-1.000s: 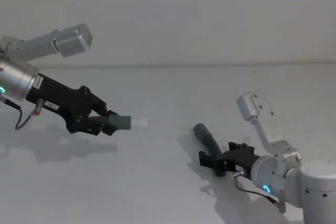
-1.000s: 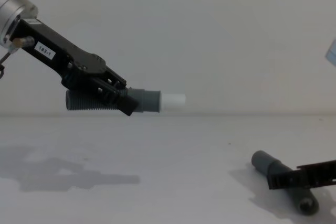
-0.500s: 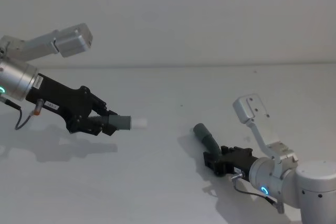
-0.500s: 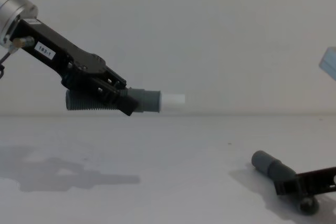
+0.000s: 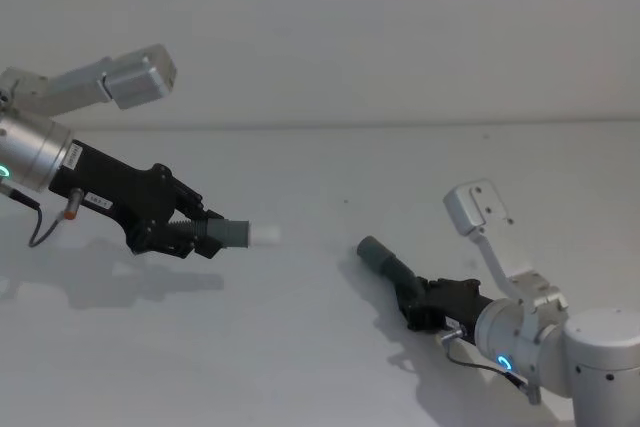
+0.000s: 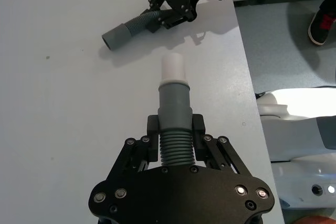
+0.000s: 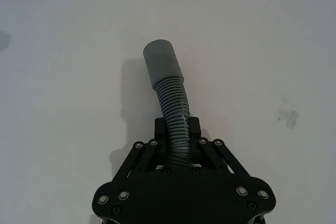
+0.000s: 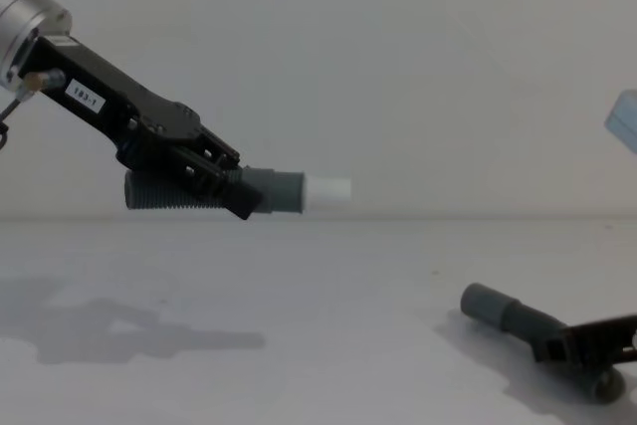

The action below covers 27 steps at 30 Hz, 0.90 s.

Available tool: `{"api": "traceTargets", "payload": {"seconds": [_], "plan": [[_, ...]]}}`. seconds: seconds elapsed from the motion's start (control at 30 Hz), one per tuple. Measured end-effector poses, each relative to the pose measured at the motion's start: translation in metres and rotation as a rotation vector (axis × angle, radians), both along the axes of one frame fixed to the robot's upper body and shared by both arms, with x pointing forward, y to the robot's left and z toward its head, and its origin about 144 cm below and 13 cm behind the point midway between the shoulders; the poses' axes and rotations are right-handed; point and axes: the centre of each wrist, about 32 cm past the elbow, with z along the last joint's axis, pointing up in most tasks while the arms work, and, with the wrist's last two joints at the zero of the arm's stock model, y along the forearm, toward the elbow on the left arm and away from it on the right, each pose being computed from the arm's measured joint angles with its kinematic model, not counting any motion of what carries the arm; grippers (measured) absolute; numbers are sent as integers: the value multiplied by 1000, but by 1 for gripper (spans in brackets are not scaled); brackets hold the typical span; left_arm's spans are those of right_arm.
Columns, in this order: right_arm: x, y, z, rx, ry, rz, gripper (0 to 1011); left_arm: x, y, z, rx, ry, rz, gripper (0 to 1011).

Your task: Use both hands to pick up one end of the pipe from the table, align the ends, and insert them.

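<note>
Over table (image 5: 330,162), head view: our left gripper (image 5: 205,237) clamps white-tipped hose piece (image 5: 236,234) aloft; right gripper (image 5: 415,307) clamps second hose piece (image 5: 385,259) low, well apart. Left wrist: white tip (image 6: 172,69) points roughly toward it. Right wrist: jaws closed on ribs behind wide cuff (image 7: 161,64). Chest: ends at unequal heights. We judge both grasps done; lifting, aligning, inserting remain.

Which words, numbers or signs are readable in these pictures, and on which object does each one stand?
"183-1": on the white label on the body of the left gripper, read in the chest view.
The same label in the head view: too small to read.
Right gripper, low at the table: no text visible.
</note>
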Motion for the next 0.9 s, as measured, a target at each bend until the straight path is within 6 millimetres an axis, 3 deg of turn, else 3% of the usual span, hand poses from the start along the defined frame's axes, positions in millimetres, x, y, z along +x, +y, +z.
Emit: {"api": "traceTargets", "payload": {"seconds": [0.9], "plan": [[16, -35, 3, 7, -308, 263, 213, 0, 0, 0, 0, 0, 0, 335]]}}
